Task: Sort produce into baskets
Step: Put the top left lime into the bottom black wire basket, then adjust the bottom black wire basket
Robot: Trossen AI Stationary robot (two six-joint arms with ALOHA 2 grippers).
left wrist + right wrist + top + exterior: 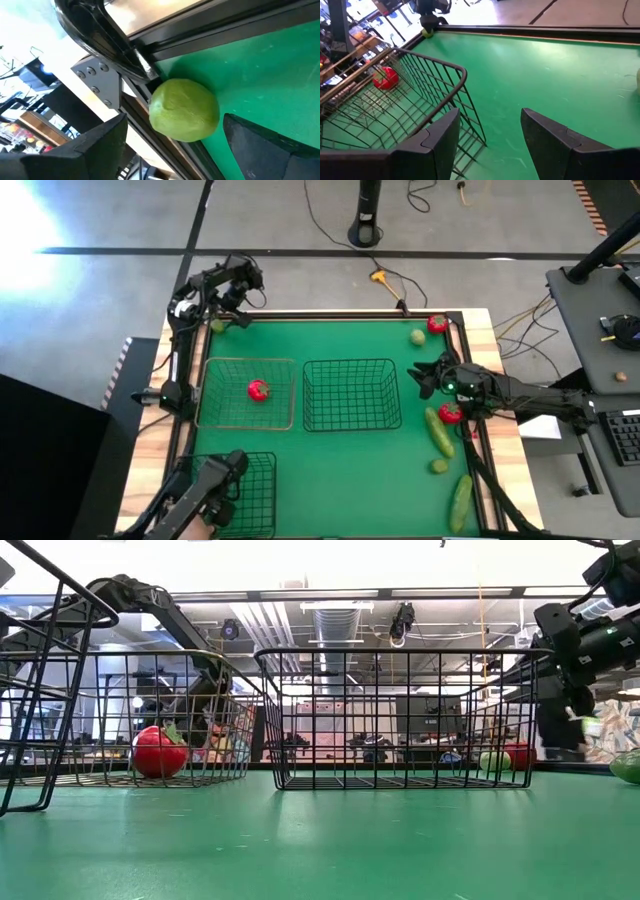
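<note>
A small round yellow-green fruit (184,110) lies on the green mat, tucked in the corner against the dark table-edge rail (150,75), well beyond the paler brownish wire basket (247,392) that already holds one small red tomato-like fruit (258,390). The yellow-green fruit is judged light, firm and smooth, apt to roll; it is best taken across its widest middle. The left gripper (172,145) is brought low over it, arm folded toward that corner, fingers apart on either side, nothing yet clamped. Beside the same brownish basket stands the dark wire middle basket (351,393); past its far side the right gripper (490,137) hovers with fingers spread and empty, near another red tomato (450,413) and a long green cucumber (438,432).
</note>
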